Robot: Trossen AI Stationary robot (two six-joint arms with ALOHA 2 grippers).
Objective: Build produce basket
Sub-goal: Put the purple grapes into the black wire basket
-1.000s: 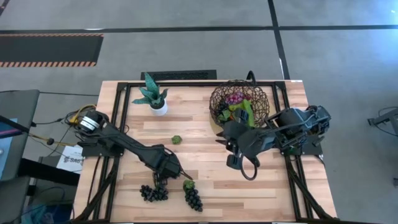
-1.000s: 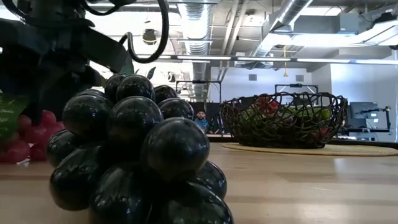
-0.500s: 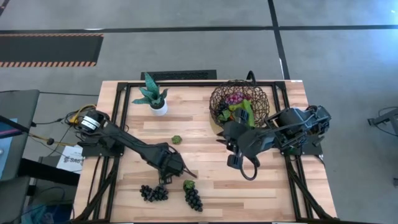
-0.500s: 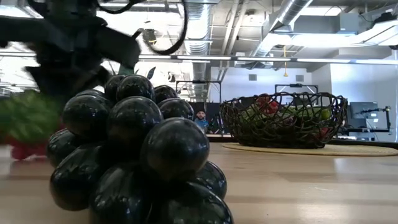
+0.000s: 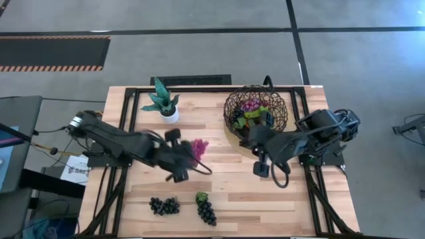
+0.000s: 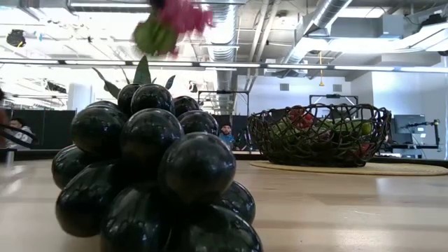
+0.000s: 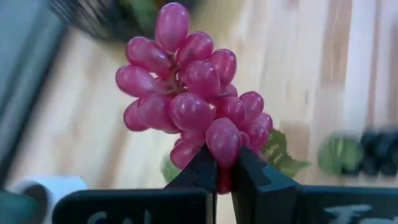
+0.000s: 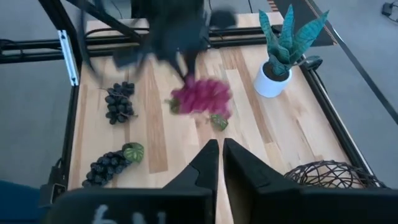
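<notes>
The table (image 5: pixel 219 192) is seen from straight overhead. From table height, black grapes (image 6: pixel 150 175) are viewed close. The basket (image 6: pixel 318 133) is shared.

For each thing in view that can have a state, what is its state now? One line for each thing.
Left claw: shut on the magenta grapes.
Right claw: nearly shut, empty, beside the basket.
Magenta grapes: held above the table.
Black grapes: lying on the table, near edge.
Leafed dark grapes: lying on the table, near edge.
Basket: upright, partly filled with produce.
Potted plant: upright.
</notes>
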